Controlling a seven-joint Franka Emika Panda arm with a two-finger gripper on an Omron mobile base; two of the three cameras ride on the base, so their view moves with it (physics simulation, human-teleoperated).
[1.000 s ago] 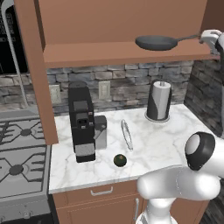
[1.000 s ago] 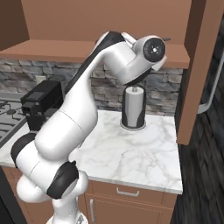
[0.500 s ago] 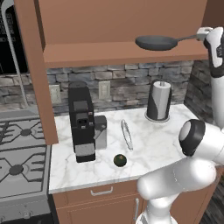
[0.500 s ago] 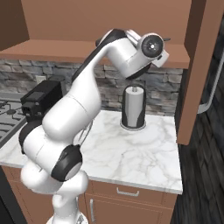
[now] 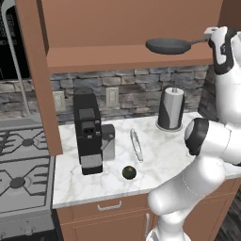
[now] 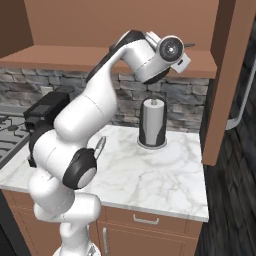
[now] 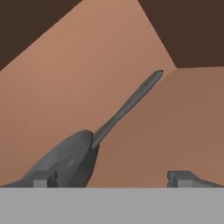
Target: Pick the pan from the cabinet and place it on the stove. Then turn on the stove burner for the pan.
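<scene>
The dark-grey pan [image 5: 167,45] lies on the shelf of the open reddish-brown cabinet [image 5: 127,57], its handle pointing right. My gripper [image 5: 209,35] hovers at the tip of that handle, level with the shelf. In the hand view the gripper [image 7: 113,178] stands open, and ahead of it the pan [image 7: 65,159] lies with its long handle [image 7: 127,107] running away up and to the right. Nothing sits between the fingers. The grey stove [image 5: 19,179] is at the far left, at about counter height.
On the marble counter [image 5: 160,164] stand a black coffee machine [image 5: 89,132] and a paper towel roll [image 5: 170,108]. A silver utensil [image 5: 136,145] and a small dark green fruit [image 5: 129,172] lie there too. An open cabinet door [image 5: 37,70] hangs left, another door [image 6: 230,75] right.
The arm's elbow has risen and the hand has edged slightly toward the pan's handle. The jaws stay open. The pan has not moved.
</scene>
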